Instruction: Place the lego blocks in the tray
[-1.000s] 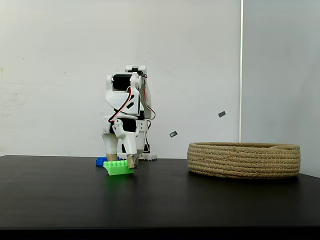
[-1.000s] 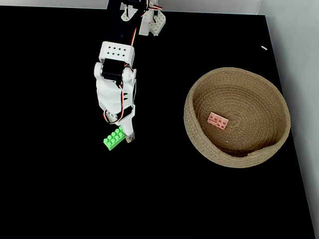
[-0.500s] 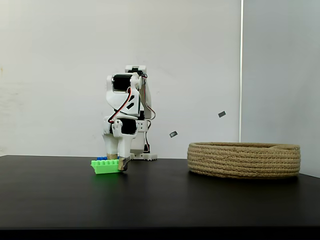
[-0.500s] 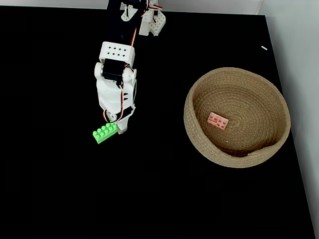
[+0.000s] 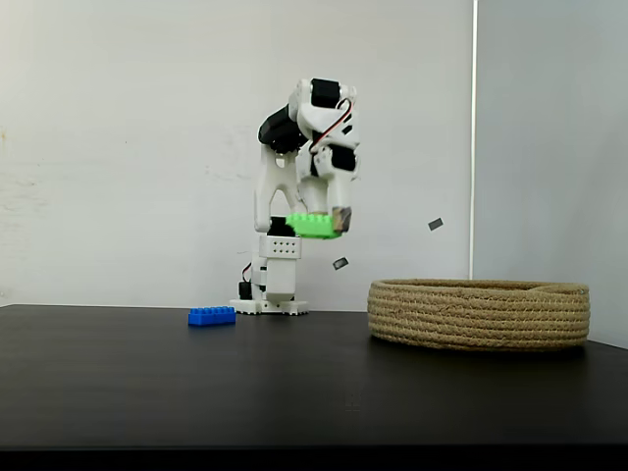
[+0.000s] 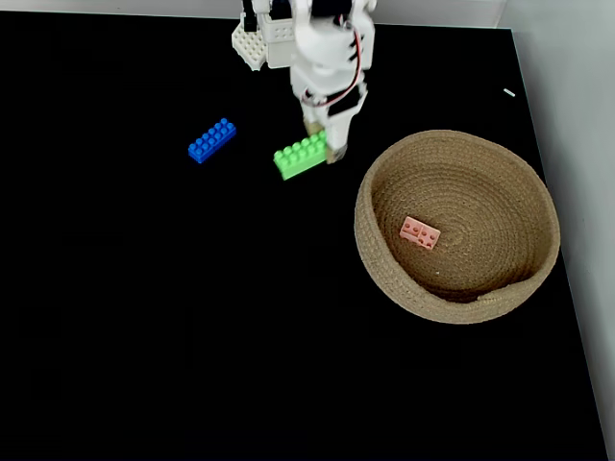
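Three lego bricks show, one of each colour. The green brick (image 5: 313, 226) hangs in the air, clamped in the gripper (image 5: 334, 222) of the single white arm, well above the black desk (image 5: 294, 392) in the side-on fixed view. In the fixed view from above, the same green brick (image 6: 301, 156) sticks out to the left of the gripper (image 6: 331, 149), which grips it at its right end; the brick lies level, its studs up, just left of the basket's outer wall as that view shows it, but not over the basket.

The blue brick (image 6: 212, 140) lies flat on the desk, toward the far edge, left of the green one and well apart from it. In the side-on view the blue brick (image 5: 212, 316) sits on the desk surface just left of the arm's base (image 5: 275, 294).

The pink brick (image 6: 421, 232) lies inside the one round woven rope basket (image 6: 524, 279), near the middle of its floor, studs up. The basket stands near the right edge of the desk; from the side, the basket (image 5: 479, 314) shows as a low coiled wall and hides what is in it.

The arm is folded upward over its base at the far edge of the desk, red and white wires looping along it.
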Robot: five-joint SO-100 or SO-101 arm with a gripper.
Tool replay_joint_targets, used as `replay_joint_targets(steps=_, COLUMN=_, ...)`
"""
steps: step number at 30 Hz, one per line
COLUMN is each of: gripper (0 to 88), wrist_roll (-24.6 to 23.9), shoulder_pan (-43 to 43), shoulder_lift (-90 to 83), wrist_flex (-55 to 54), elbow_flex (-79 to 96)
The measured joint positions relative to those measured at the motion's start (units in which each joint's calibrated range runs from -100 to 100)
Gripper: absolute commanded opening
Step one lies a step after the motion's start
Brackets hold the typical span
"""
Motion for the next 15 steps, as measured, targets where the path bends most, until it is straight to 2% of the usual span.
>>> replay_joint_targets(steps=3, gripper=0.3, wrist_roll=-3.76, shoulder_pan=-7.74, shoulder_lift=-7.04, wrist_flex=0.73, elbow_flex=0.27)
replay_joint_targets(steps=7, gripper=0.3, wrist_roll=-8.01, shoulder_pan=-14.41, shoulder_lift=-7.72, wrist_flex=-0.32, elbow_flex=0.97)
replay_joint_targets(steps=15, gripper=0.3, wrist_roll=-13.24, shoulder_pan=-16.78, shoulder_lift=3.22, wrist_flex=-11.53, elbow_flex=4.42)
